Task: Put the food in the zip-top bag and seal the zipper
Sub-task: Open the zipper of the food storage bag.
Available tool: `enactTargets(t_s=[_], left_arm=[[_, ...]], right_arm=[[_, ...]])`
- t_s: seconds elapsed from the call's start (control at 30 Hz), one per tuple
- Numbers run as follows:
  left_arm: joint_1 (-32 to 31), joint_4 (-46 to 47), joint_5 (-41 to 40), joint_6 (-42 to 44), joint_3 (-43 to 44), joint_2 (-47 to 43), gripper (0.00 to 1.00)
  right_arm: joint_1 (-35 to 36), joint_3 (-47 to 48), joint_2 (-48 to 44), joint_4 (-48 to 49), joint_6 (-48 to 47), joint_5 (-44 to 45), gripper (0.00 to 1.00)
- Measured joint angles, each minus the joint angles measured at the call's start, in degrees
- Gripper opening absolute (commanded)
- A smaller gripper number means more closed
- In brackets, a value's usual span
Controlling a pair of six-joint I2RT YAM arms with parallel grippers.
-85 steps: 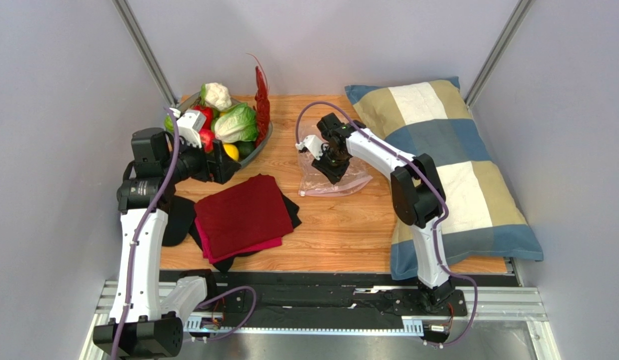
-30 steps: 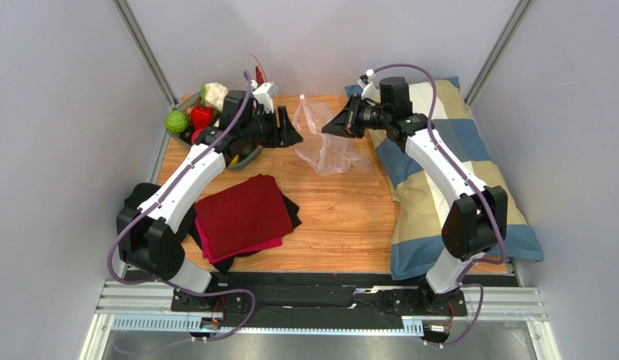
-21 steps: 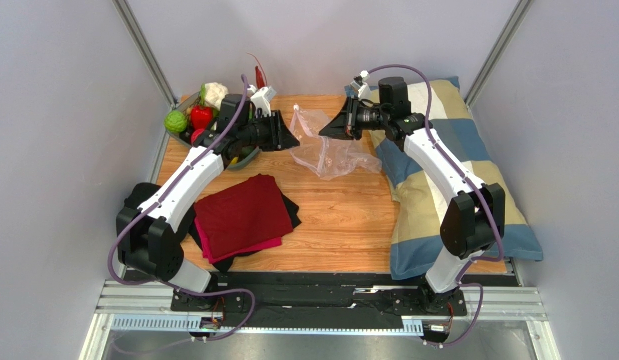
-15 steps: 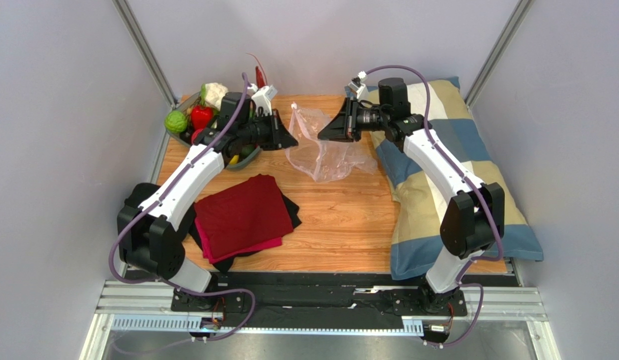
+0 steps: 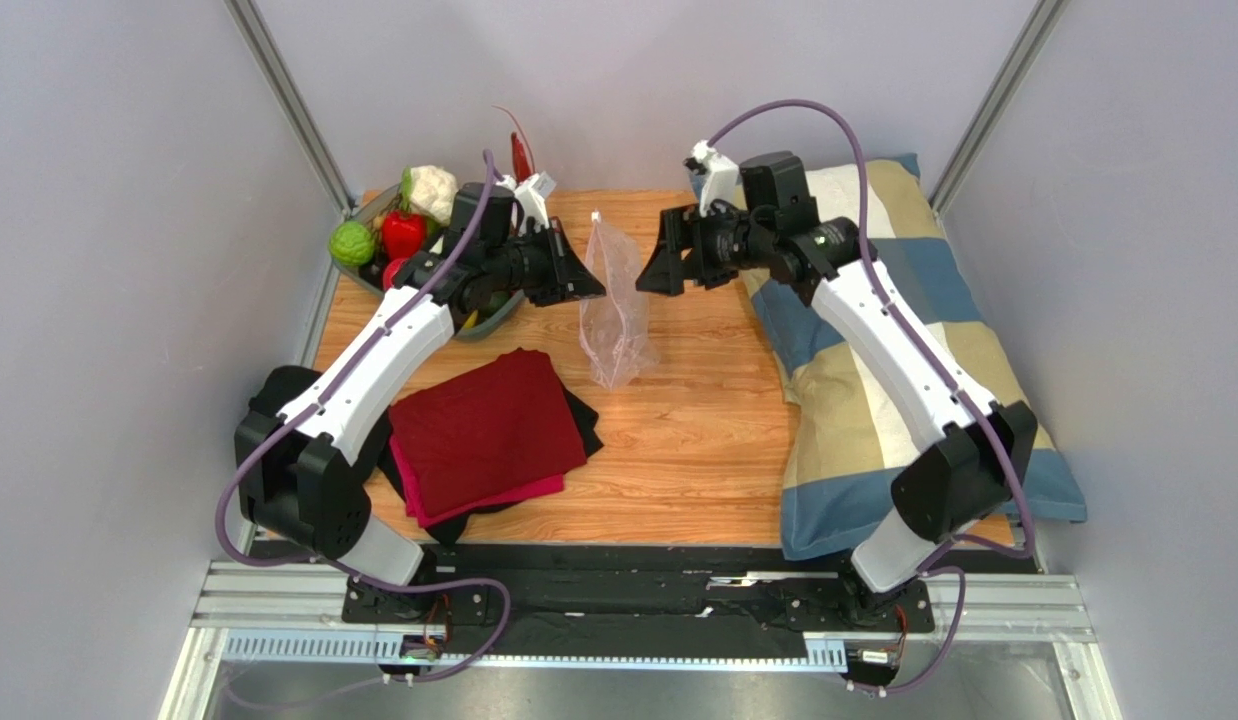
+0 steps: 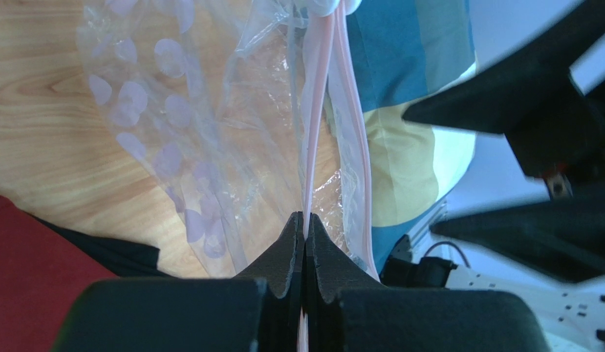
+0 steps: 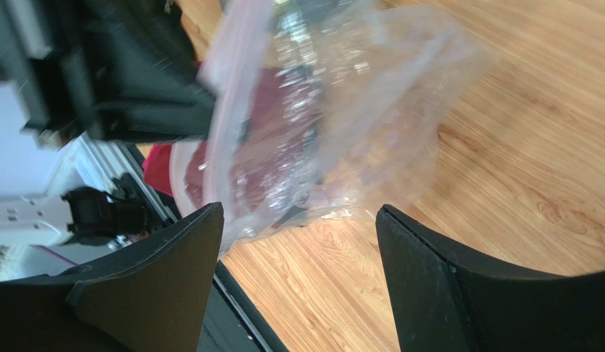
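Zip-top bag: clear, crinkled, hanging lengthwise over the far middle of the table, between the 2 grippers. Cannot tell whether its lower end touches the wood.
Zipper: pale pink strip, running straight into the left fingers.
Left gripper: jaws pressed together on the zipper edge; the wrist view shows no gap between them.
Right gripper: jaws spread wide, facing the bag from just beside it, gripping nothing. In the wrist view the bag lies beyond the 2 fingers.
Food: piled in a bowl at the far left corner, well apart from the bag.
Red cloth: folded, near left. Checked pillow: along the right side.
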Motion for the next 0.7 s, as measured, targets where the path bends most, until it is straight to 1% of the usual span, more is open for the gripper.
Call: enactTargets(t_s=[0.13, 0.23, 0.27, 0.33, 0.37, 0.43, 0.47, 0.53, 0.57, 0.7], left_arm=[[-0.2, -0.6, -0.6, -2.8, 0.9, 0.4, 0.00], [-0.9, -0.8, -1.2, -3.9, 1.4, 0.8, 0.00], [-1.1, -0.9, -1.2, -4.2, 1.4, 0.8, 0.00], [-1.3, -1.0, -1.4, -4.6, 1.4, 0.8, 0.00], [-1.4, -1.0, -1.5, -4.7, 1.4, 0.8, 0.00], [-1.4, -1.0, -1.6, -4.8, 1.4, 0.8, 0.00], [-1.4, -1.0, -1.7, -4.8, 1.4, 0.8, 0.00], [-1.4, -1.0, -2.0, -4.7, 1.4, 0.7, 0.00], [-1.4, -1.1, -2.3, -4.7, 1.4, 0.7, 0.00], [-1.4, -1.9, -3.4, -4.2, 1.4, 0.2, 0.00]], right_arm=[[7.8, -1.3, -4.0, 0.1, -4.7, 6.6, 0.80], [12.8, -0.6, -3.7, 0.0, -7.6, 11.9, 0.77], [14.1, -0.2, -3.1, -0.2, -8.6, 13.8, 0.73], [16.2, 1.1, -1.4, -0.6, -10.4, 18.1, 0.67], [16.7, 1.7, -0.5, -0.8, -11.1, 20.2, 0.62], [16.9, 2.9, 1.4, -1.8, -12.3, 24.5, 0.57], [16.9, 3.4, 2.4, -2.4, -12.8, 26.7, 0.51], [16.8, 3.8, 3.5, -3.4, -13.7, 29.7, 0.46], [16.7, 3.8, 3.9, -3.9, -13.9, 31.1, 0.41], [15.9, 3.8, 3.8, -5.8, -14.8, 34.1, 0.35]])
